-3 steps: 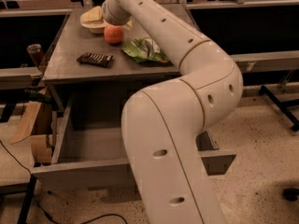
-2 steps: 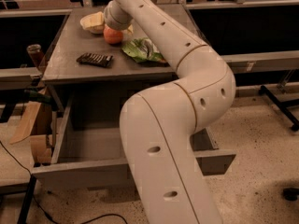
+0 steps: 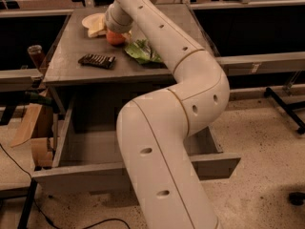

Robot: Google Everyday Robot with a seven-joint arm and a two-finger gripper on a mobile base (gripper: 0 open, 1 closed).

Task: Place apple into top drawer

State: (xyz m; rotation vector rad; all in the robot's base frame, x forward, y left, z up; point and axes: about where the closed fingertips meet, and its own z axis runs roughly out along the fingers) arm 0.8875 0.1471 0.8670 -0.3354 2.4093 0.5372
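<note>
The apple [image 3: 114,38], small and red-orange, sits on the grey cabinet top [image 3: 76,68] just right of a cream bowl [image 3: 93,23]. My gripper [image 3: 116,29] is at the end of the white arm, directly over the apple and covering its top. The fingers show on either side of the apple. The top drawer [image 3: 95,149] stands pulled out below the cabinet top. Its flat front panel [image 3: 86,178] faces the camera and its inside shows nothing. My arm's big lower links hide the drawer's middle and right part.
A dark snack bar [image 3: 97,60] lies at the front left of the top. A green bag [image 3: 142,52] lies right of the apple. A cardboard box [image 3: 33,128] stands left of the drawer. Dark tables and a rail [image 3: 257,61] flank the cabinet.
The wrist has settled lower over the apple, which shows less now. The elbow and lower arm have swung slightly left. The apple, bowl and drawer have not moved.
</note>
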